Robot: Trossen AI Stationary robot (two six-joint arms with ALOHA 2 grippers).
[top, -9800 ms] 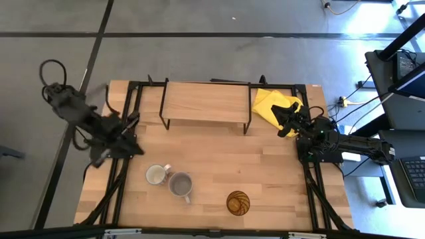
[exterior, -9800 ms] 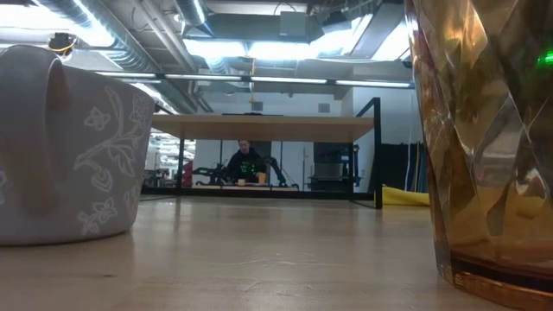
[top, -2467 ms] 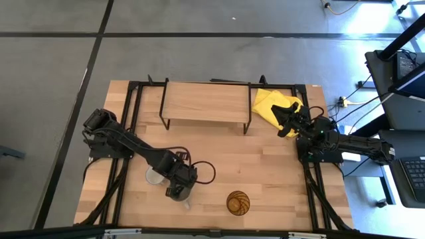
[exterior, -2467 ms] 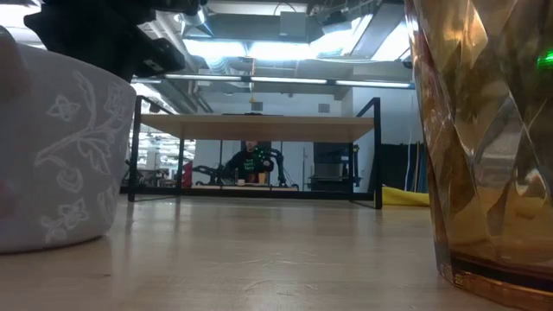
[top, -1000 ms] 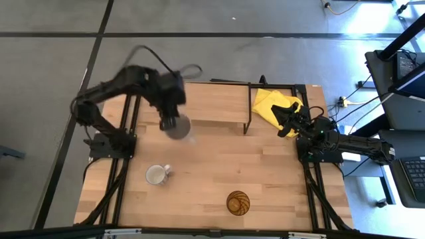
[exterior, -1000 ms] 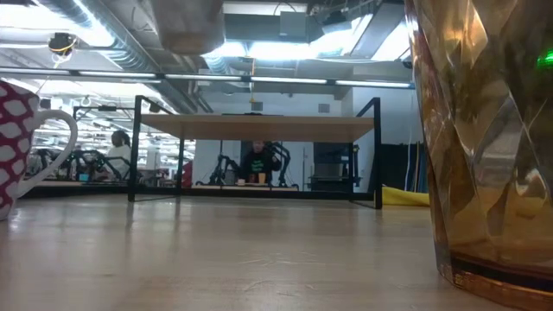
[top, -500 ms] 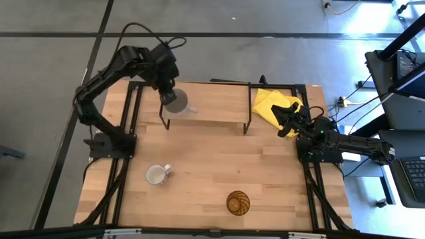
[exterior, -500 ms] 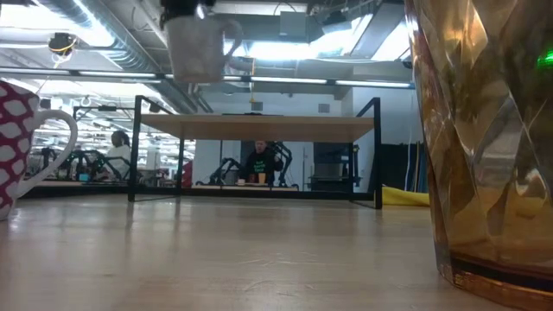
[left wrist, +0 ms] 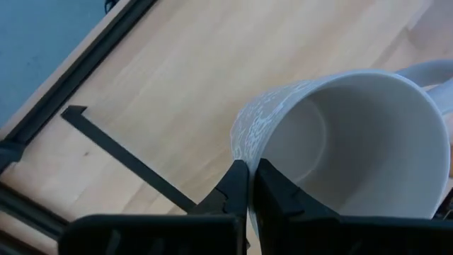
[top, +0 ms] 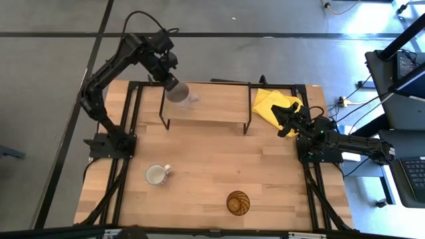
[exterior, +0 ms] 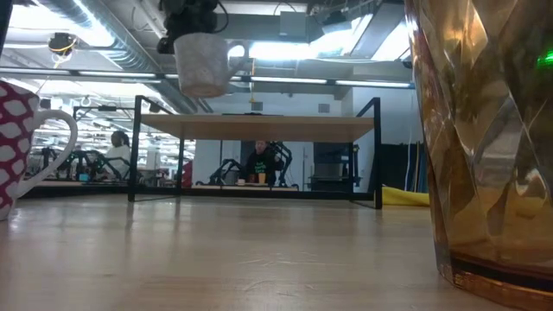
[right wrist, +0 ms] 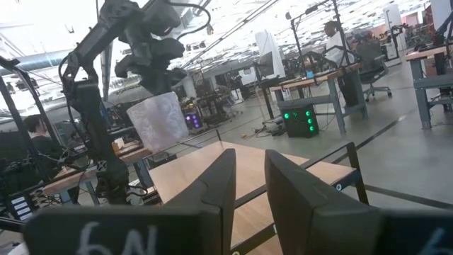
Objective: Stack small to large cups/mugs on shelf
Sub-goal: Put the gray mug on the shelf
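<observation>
Left gripper holds the grey mug in the air over the shelf's left end.

High view: the left gripper point(top: 170, 78) pinches the grey mug point(top: 177, 91) above the left end of the shelf point(top: 212, 103); the white mug point(top: 156, 175) and amber tumbler point(top: 238, 202) stand on the table in front of the shelf, well apart, and the right gripper point(top: 289, 119) waits beside the shelf's right end, over a yellow cloth point(top: 269, 103). Low view: the mug point(exterior: 201, 62) hangs clear above the shelf point(exterior: 259, 127), the tumbler point(exterior: 484, 138) close to the camera. Left wrist view: the fingers point(left wrist: 272, 195) are nearly closed on the mug's rim point(left wrist: 340, 142). Right wrist view: the right fingers point(right wrist: 297, 180) stand apart, holding nothing; the mug point(right wrist: 157, 120) is above the shelf point(right wrist: 241, 166).
</observation>
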